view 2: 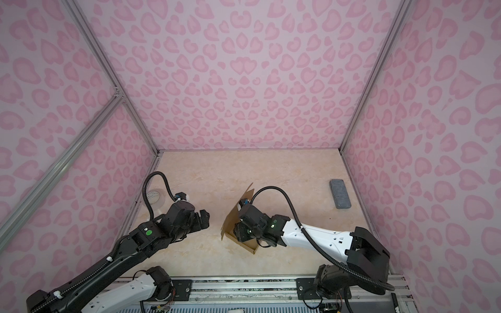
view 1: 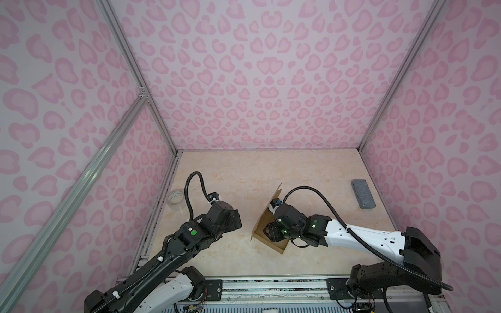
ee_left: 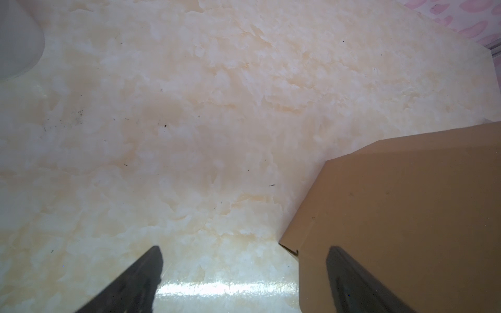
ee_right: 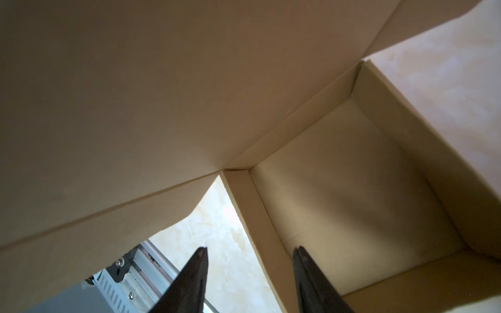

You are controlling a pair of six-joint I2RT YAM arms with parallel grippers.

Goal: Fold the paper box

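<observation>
Far left, at the edge of the cream marbled tabletop (view 1: 230, 176): clear plastic roll of tape (view 1: 176, 200), lying flat, well apart from the work, no part in the fold at hand.

Next, black left arm (view 1: 189, 238) reaching in. Left jaws spread wide and empty, fingers (ee_left: 141, 279) hovering over the tabletop just beside the box. No contact with the cardboard. Probably parked there to catch or press the lid.

Centre, towards the right: plain brown cardboard paper box (view 1: 261, 227), resting on the tabletop. Low tray walls already up, big lid panel (view 2: 246, 195) standing tilted above the tray rather than shut.

Over it, white-and-black right arm (view 1: 366, 235). Right jaws part-open, hovering above one low side wall (ee_right: 244, 216), not yet clamped. Seemingly placed to pinch that wall and keep the tray from sliding.

Far right: grey rectangular block (view 1: 363, 193), flat, untouched, well apart.
</observation>
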